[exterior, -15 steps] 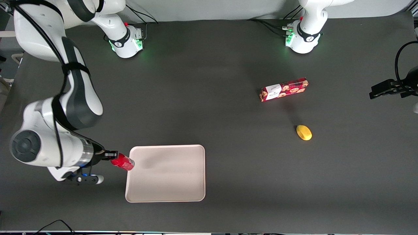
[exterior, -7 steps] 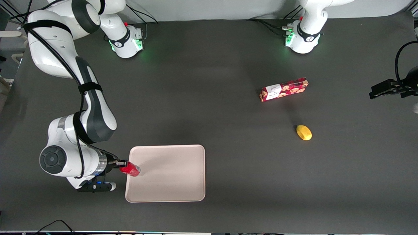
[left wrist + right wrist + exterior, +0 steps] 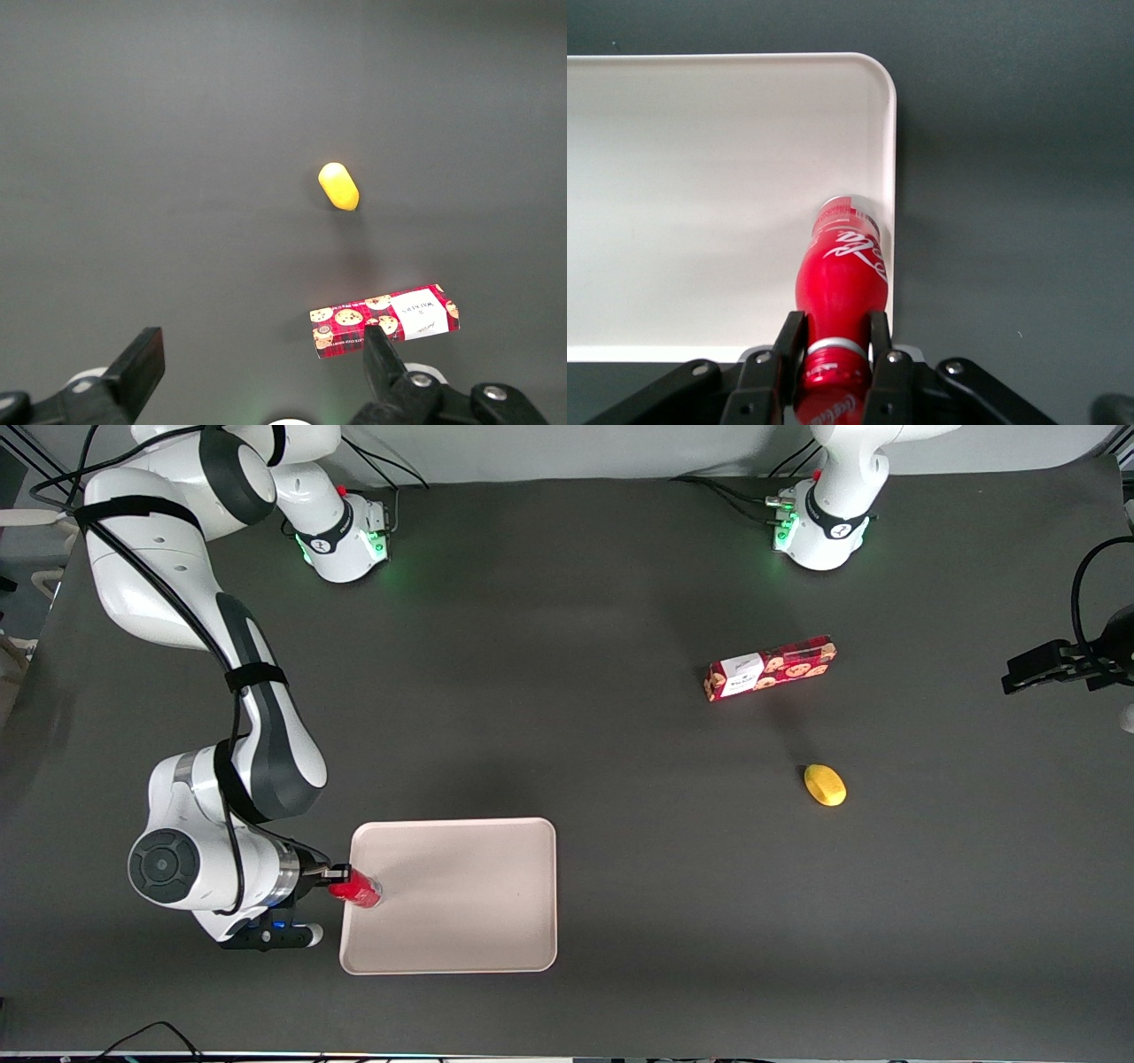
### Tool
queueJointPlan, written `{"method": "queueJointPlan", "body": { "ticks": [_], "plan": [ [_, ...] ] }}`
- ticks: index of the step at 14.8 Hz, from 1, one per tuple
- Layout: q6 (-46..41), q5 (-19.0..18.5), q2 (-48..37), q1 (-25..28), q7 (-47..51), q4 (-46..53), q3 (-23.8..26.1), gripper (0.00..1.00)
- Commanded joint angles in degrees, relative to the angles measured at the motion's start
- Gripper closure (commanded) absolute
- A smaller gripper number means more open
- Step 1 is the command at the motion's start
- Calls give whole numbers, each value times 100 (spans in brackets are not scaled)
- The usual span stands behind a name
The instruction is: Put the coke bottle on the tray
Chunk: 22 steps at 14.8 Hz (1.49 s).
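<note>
The coke bottle (image 3: 358,889) (image 3: 838,274) is a small all-red bottle with white lettering. My right gripper (image 3: 340,876) (image 3: 831,332) is shut on its neck, just below the cap. The bottle's base sits over the inside of the cream tray (image 3: 469,930) (image 3: 700,177), right against the tray's rim on the working arm's side. Whether the base touches the tray floor I cannot tell. The tray lies flat near the table's front.
A red cookie box (image 3: 770,667) (image 3: 384,320) and a yellow lemon-like object (image 3: 824,785) (image 3: 338,185) lie on the dark table toward the parked arm's end. Both arm bases stand at the table's back edge.
My right arm has moved toward the tray and lowered, carrying the bottle from just outside the rim to over the tray's edge.
</note>
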Motion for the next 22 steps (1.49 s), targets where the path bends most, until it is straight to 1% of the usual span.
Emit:
{"method": "queueJointPlan", "body": {
  "ticks": [1,2,3,4,5,10,12,15,17,18,19,21,22],
  "plan": [
    [12,-94,124,17,-76,257,34,83],
    [21,-94,124,17,-41,257,34,62],
    [21,-94,124,17,-41,257,42,23],
    [47,-137,124,17,-41,257,42,0],
    [65,-199,115,17,-32,257,51,0],
    [30,-260,-43,-1,55,257,148,0],
    [-31,-576,-297,-1,12,249,165,0],
    [-531,-656,-893,-18,-5,205,139,0],
    [-1118,-551,-1360,-149,-382,117,95,0],
    [-1313,-551,-1579,-150,-427,-57,52,0],
    [-1324,-542,-1816,-167,-437,-320,34,0],
    [-1368,-289,-2396,-220,-567,-1066,-176,0],
    [-1315,-261,-2756,-203,-673,-1566,-282,0]
  ]
}}
